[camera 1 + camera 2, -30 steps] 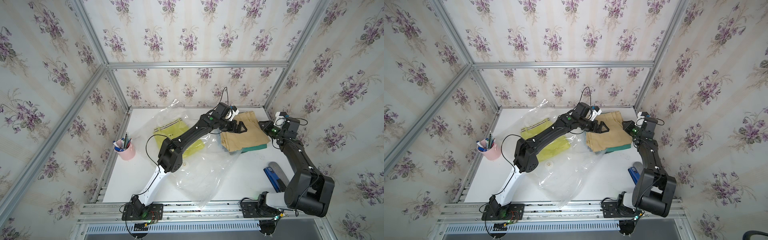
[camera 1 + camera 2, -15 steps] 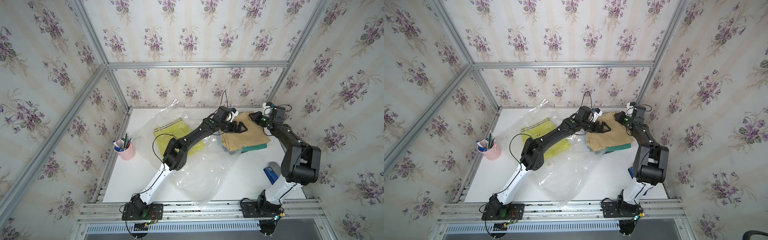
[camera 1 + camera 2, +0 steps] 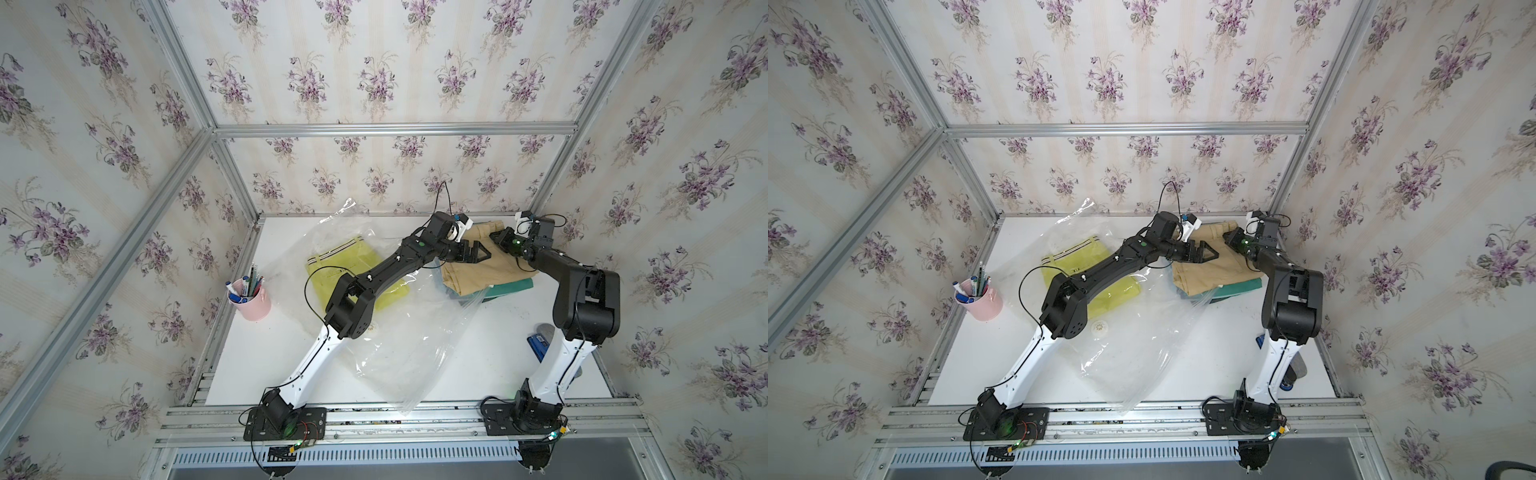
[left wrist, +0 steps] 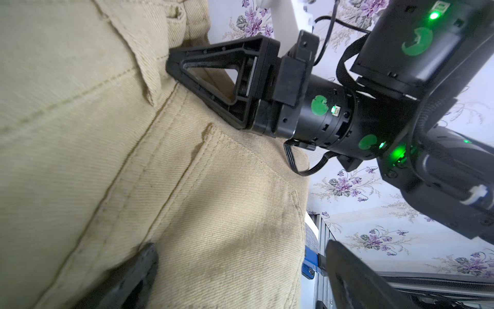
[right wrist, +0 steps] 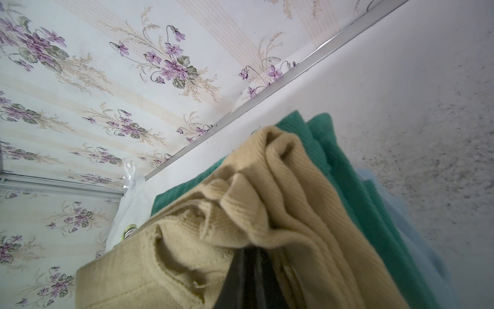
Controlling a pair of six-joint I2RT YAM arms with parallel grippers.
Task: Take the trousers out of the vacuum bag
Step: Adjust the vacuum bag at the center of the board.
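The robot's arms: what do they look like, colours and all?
Both the left arm and right arm have a white lower section on a black base, then chunky black joints. Thin black cables loop along them. Round green stickers and small green lights mark the joints. The right gripper has black triangular open-frame fingers, as does the left gripper.

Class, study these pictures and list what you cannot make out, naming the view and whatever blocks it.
- Garments beneath the khaki tan folded trousers: both top views, covered; only teal green, light blue and dark edges show.
- Flat blue object: both top views, partly behind the right arm.
- Right gripper: right wrist view, tips buried in a khaki fold, body cut by the frame edge.
- Left gripper: left wrist view, fingers blurred and cut off.
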